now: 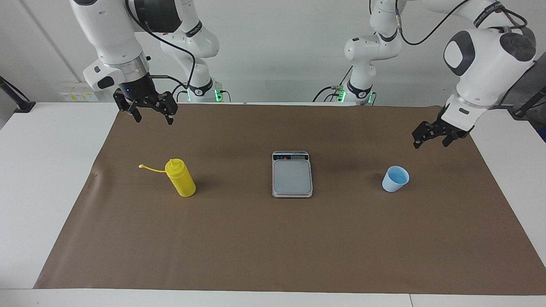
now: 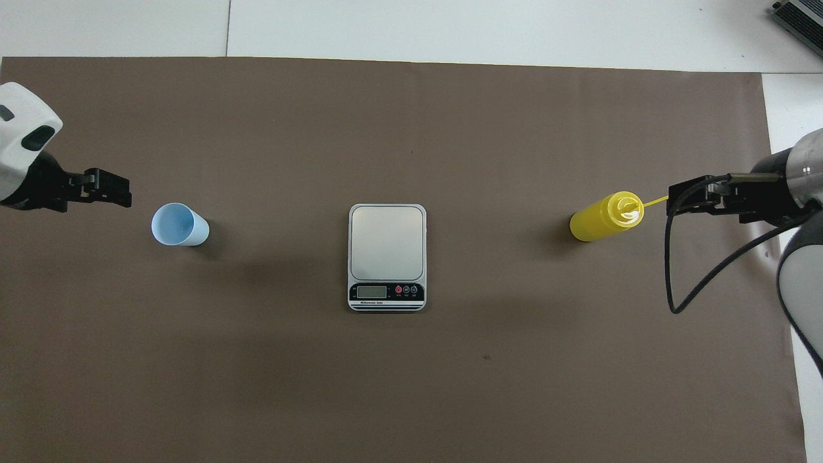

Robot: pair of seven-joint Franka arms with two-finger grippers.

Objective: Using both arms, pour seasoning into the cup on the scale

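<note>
- While the scale (image 1: 292,175) sits mid-frame on the brown mat (image 1: 273,238) covering the table (image 1: 38,179), its display strip faces the robots.
- The yellow seasoning (image 1: 182,178) stands upright at centre left of the facing view, strap trailing outward.
- The cup (image 1: 395,179) stands upright at centre right, off the scale.
- The right hand (image 1: 151,116) hangs at upper left, fingers spread, holding nothing.
- The left hand (image 1: 431,140) hangs at right, above the cup, open and empty.

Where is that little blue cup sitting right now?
The cup stands upright on the brown mat toward the left arm's end of the table, beside the scale but apart from it, not on it.
</note>
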